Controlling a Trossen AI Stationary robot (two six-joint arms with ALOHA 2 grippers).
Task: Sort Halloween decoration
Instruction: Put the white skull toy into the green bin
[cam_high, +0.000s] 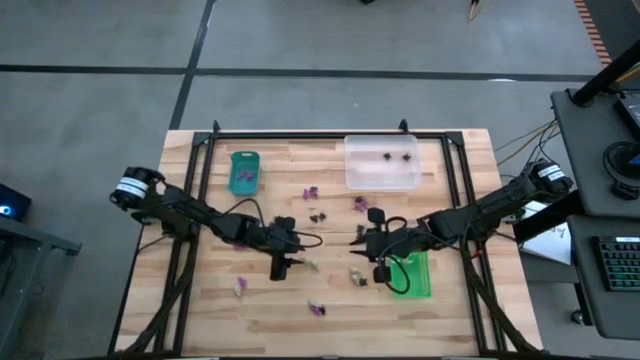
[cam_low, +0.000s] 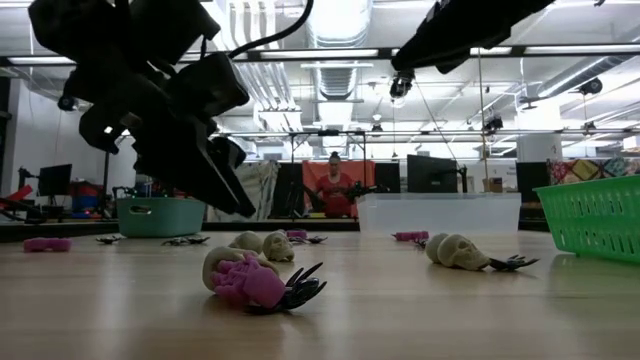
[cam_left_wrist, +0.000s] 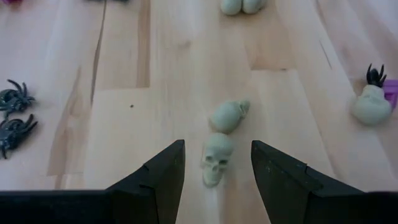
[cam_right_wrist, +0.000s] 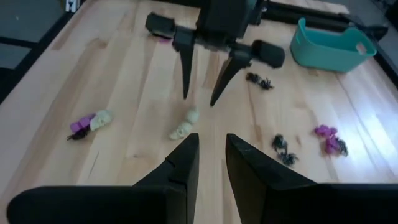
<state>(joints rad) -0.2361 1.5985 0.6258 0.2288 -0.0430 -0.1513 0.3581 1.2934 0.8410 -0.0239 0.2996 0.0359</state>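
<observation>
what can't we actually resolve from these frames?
- High view: contents of the teal tray and the dark bits in the clear tray are too small to identify.
- High view: the right gripper hides part of the green tray, so what lies inside cannot be seen.
- Low view: the left gripper hides part of the room behind it; the green tray's wall hides its inside.

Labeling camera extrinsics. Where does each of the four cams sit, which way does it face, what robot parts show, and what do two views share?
High: overhead, straight down on the table; both arms, left gripper, right gripper.
Low: table height, level toward the room; arms hang in from above, skulls ahead.
Left wrist: on the left arm, down at a skull pair between its open fingers.
Right wrist: on the right arm, across the table; own fingers, the left gripper beyond.
Shared: both wrist views show the skull pair.
</observation>
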